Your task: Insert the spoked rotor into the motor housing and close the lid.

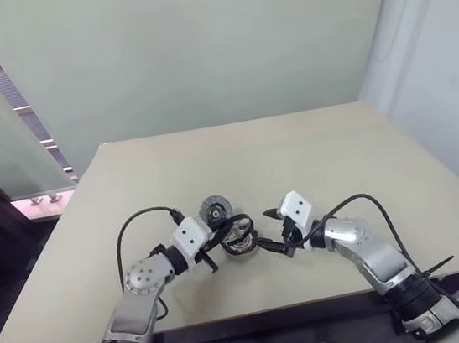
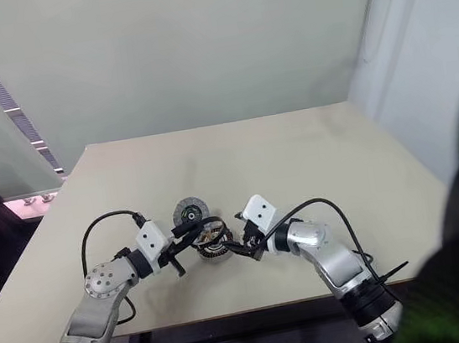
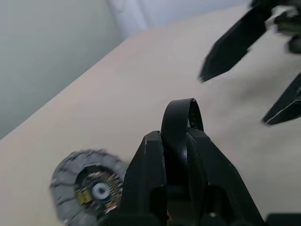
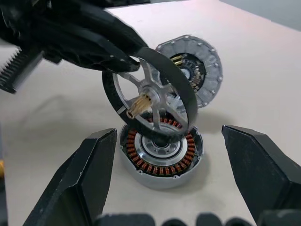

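— Left gripper (image 4: 117,54) of mine is clamped on the rim of the spoked rotor (image 4: 149,96), holding it tilted just above the motor housing (image 4: 161,151) on the table (image 1: 312,152).

— Why tilted?

— I think to aim its shaft at the middle. Right gripper (image 4: 164,179) waits wide apart around the housing. The lid (image 4: 193,68) lies behind. No writing can be read.

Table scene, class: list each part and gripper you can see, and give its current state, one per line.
spoked rotor: held tilted above the housing, not seated.
motor housing: open, windings exposed, on the table.
grey lid disc: lying on the table, not fitted.
left gripper: shut on the rotor's rim.
right gripper: open, empty.
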